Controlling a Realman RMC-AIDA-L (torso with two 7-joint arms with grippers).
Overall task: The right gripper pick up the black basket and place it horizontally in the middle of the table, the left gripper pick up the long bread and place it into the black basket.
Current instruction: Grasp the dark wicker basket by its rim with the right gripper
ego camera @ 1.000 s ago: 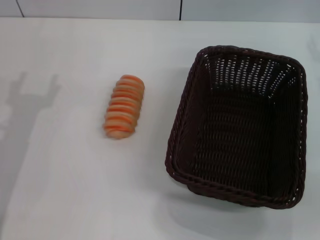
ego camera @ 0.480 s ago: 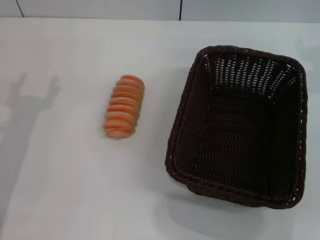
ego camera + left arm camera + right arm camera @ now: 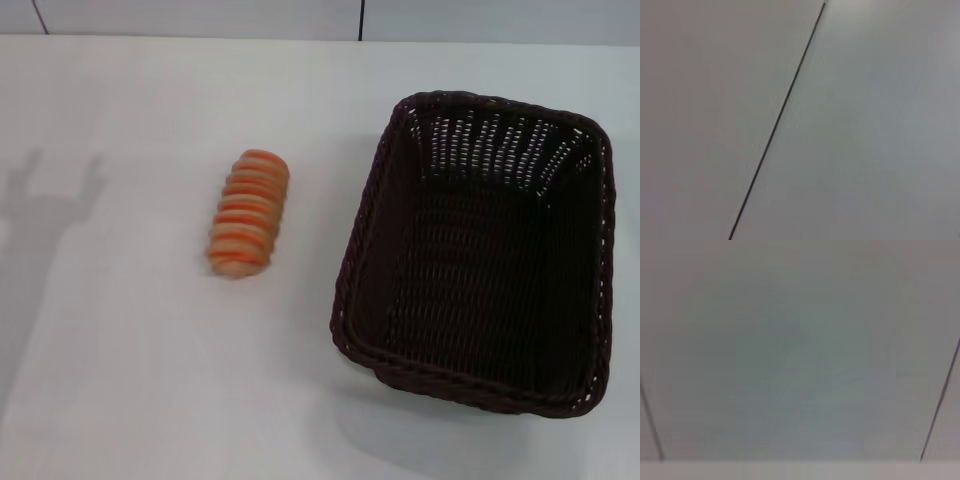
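The black basket (image 3: 480, 250) stands on the right half of the white table (image 3: 130, 380), its long side running away from me, and it is empty. The long bread (image 3: 248, 213), an orange and tan ridged loaf, lies on the table left of the basket, apart from it. Neither gripper shows in any view. Only a forked shadow of a gripper falls on the table at the far left (image 3: 55, 195). Both wrist views show plain grey-white panels with thin dark seams.
The table's far edge meets a pale wall with dark seams (image 3: 361, 20). Bare tabletop lies between the bread and the basket and along the front.
The gripper's shadow at the far left of the table has slid a little further left. The bread and the basket have not moved.
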